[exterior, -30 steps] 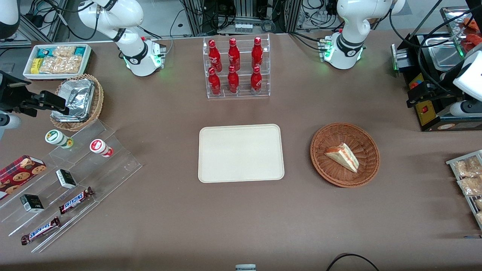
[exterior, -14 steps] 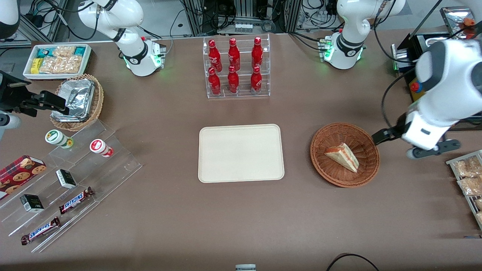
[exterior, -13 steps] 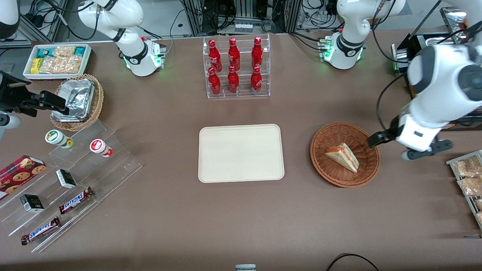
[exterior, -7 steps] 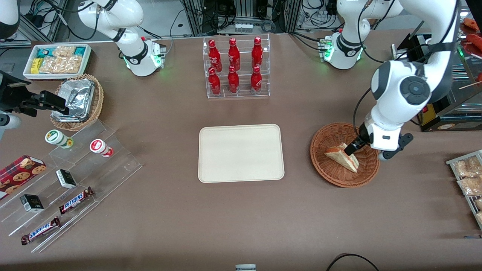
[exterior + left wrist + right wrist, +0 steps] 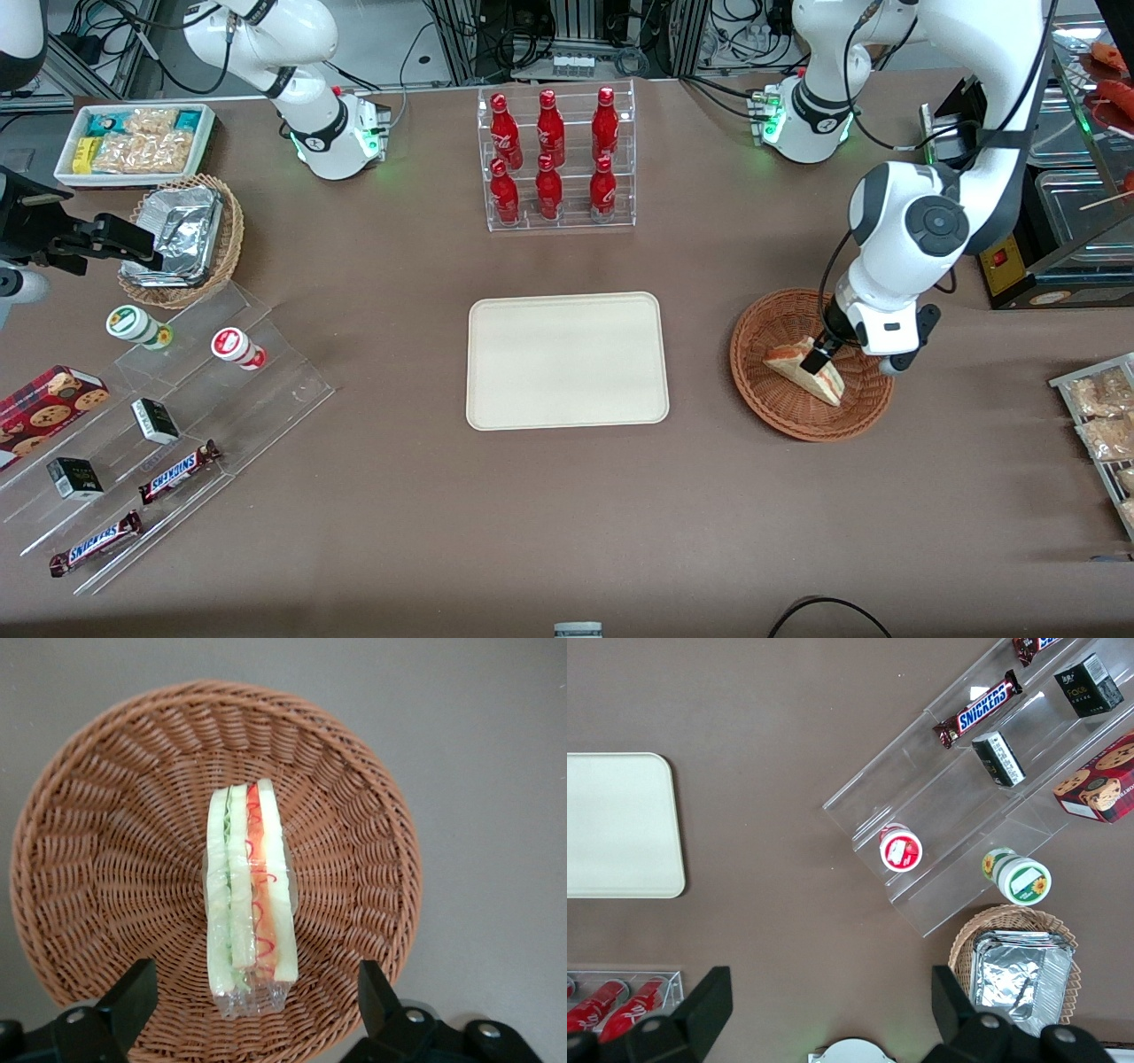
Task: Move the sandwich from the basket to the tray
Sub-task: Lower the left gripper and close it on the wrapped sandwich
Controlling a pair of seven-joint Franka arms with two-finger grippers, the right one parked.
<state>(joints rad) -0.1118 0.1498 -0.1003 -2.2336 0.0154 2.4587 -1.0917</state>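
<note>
The sandwich [image 5: 785, 361], a wrapped wedge of white bread with orange-red and green filling, lies in the round reddish-brown wicker basket [image 5: 797, 424]. My gripper [image 5: 815, 357] hangs well above the sandwich, higher than the basket's rim. In the left wrist view the sandwich [image 5: 248, 895] lies edge-up on the basket's weave [image 5: 115, 859], and my gripper [image 5: 255, 979] is open, one black finger [image 5: 133, 997] above each side of the wedge's wrapped end, touching nothing. The cream tray [image 5: 567, 361] lies flat beside the basket, toward the parked arm's end; its corner [image 5: 616, 824] shows in the right wrist view.
A clear rack of red bottles [image 5: 554, 159] stands farther from the front camera than the tray. A foil-lined basket [image 5: 182, 239], a white bin of snacks [image 5: 133, 142] and a stepped acrylic display [image 5: 168, 416] sit toward the parked arm's end. Black equipment [image 5: 1019, 177] and a snack rack [image 5: 1099, 416] flank the basket.
My arm has swung in from the working arm's end of the table to over the basket, and the gripper has come down open above the sandwich. The sandwich has not moved.
</note>
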